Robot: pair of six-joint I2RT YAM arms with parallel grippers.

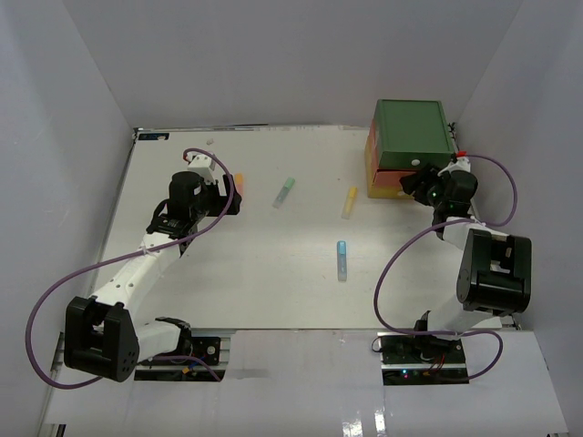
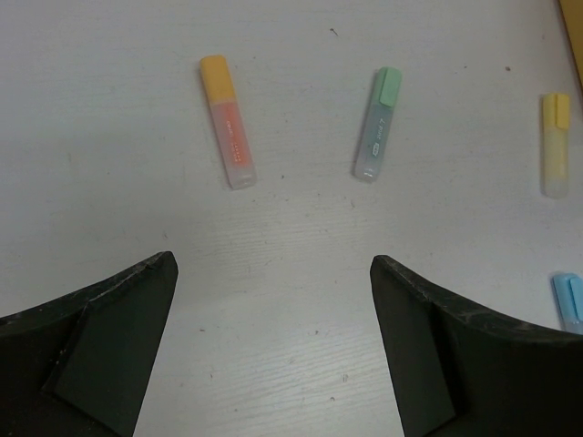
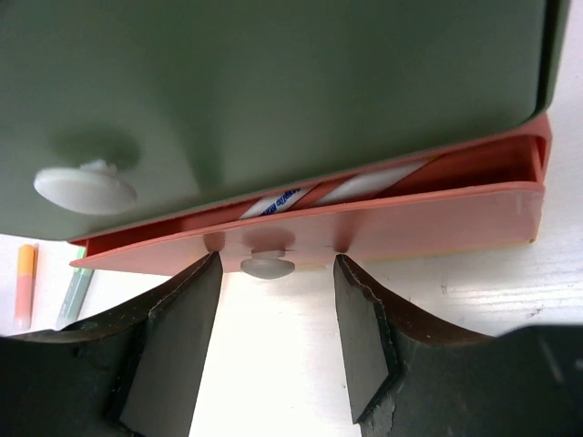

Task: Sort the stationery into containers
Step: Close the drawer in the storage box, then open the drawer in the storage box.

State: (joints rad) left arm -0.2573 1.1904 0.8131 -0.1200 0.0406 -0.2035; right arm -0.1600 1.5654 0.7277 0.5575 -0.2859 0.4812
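Table [image 1: 273,291] bears four highlighters [image 1: 284,192] and stacked drawers [image 1: 410,146] (far right).

White links, blocky black joint housings on left arm [image 1: 137,266] and right arm [image 1: 493,269]. Each trailed purple cables [image 1: 377,289]. The fingers [image 2: 96,360] were matte black, wedge-shaped, edges scuffed.

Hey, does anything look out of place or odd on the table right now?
The orange-red drawer sits slightly open under the green drawer, contents showing through the gap, with the open right gripper straddling its knob. Four highlighters, orange, green, yellow, blue, lie scattered at different angles. Nothing looks spilled or damaged.
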